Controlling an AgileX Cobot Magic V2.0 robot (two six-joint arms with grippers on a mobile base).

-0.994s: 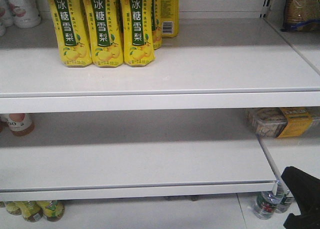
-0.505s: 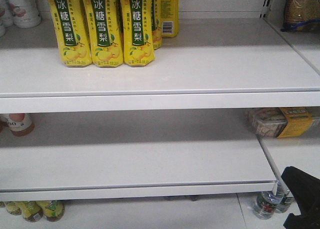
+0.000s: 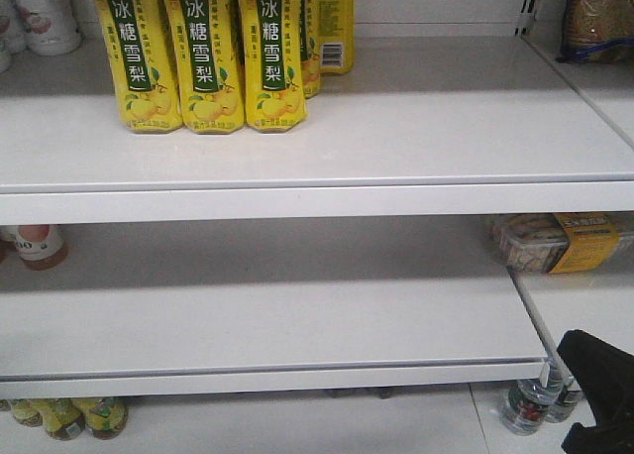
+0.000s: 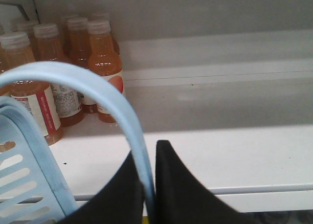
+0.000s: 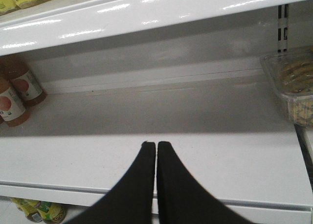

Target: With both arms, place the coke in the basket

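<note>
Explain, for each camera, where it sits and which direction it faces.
Front view: faces the white shelves with yellow bottles; a black arm part shows at lower right.
Left wrist: behind the left gripper, shut on the blue basket handle.
Right wrist: behind the shut right gripper.
All views show the middle shelf.

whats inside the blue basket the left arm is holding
Only part of the basket shows in the left wrist view: its slotted wall and the handle pinched by the left gripper. Its inside is out of frame; no coke is visible.
</note>
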